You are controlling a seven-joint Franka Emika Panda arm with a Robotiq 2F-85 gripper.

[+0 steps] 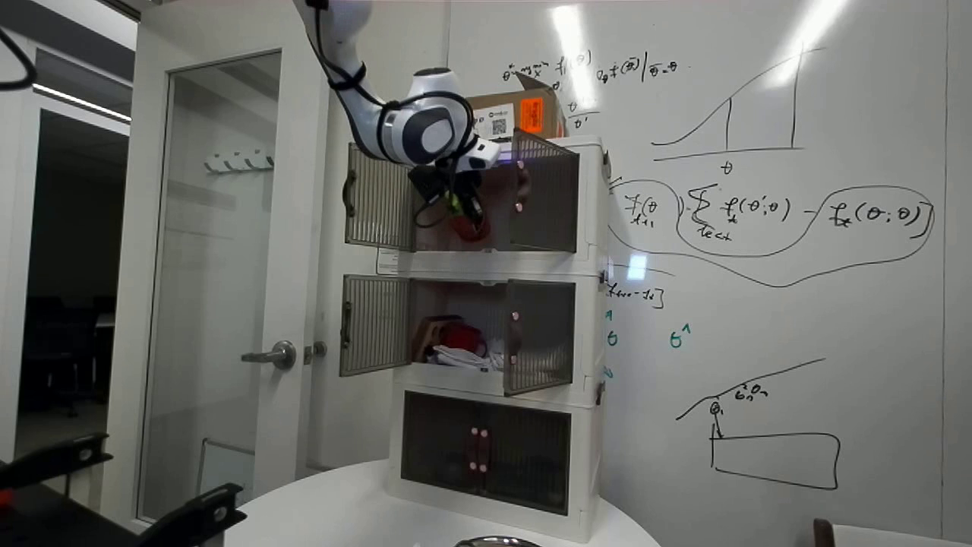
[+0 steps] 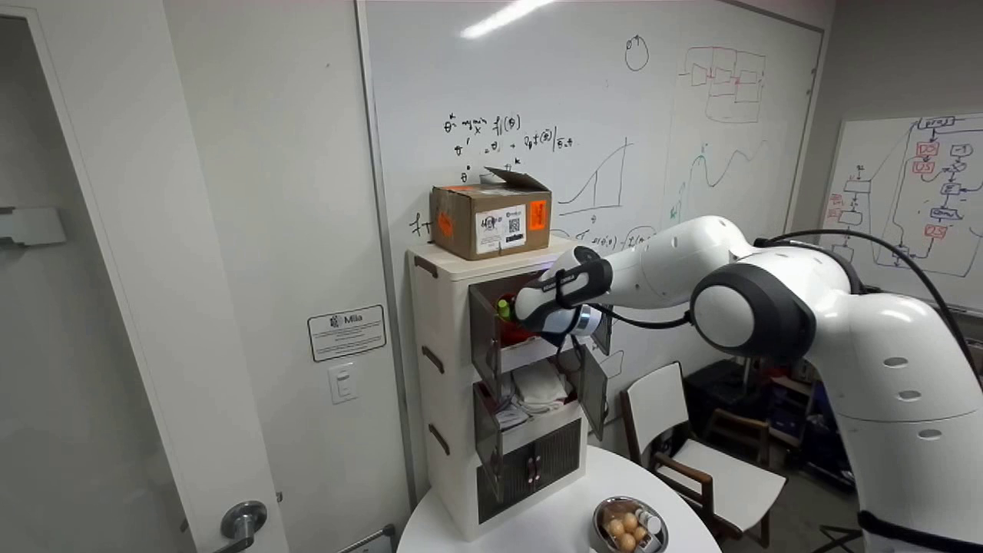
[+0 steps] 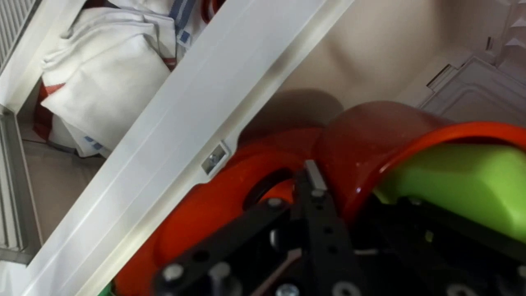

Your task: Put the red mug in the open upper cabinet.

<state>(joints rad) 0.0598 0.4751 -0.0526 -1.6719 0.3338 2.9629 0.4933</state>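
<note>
The upper cabinet (image 1: 490, 260) stands with both hinged doors open, and its lip also shows in an exterior view (image 2: 528, 353) and in the wrist view (image 3: 222, 82). My gripper (image 1: 465, 207) is inside its opening. In the wrist view the gripper (image 3: 347, 187) is mostly shut, with the wall of the red mug (image 3: 365, 144) between its fingers. One finger lies outside the wall; the other is mostly hidden. The mug (image 1: 471, 230) is tilted, its mouth toward the wrist camera. Something lime green (image 3: 460, 181) shows in its mouth. Whether the mug rests on anything is hidden.
An orange-red object (image 3: 193, 222) lies beside the mug, behind the cabinet lip. Open doors (image 1: 380, 197) (image 1: 554, 194) flank the gripper. The middle compartment holds white cloths (image 3: 111, 78). A cardboard box (image 2: 453, 219) sits on top. A steel bowl (image 2: 595, 526) stands on the round table (image 2: 434, 526).
</note>
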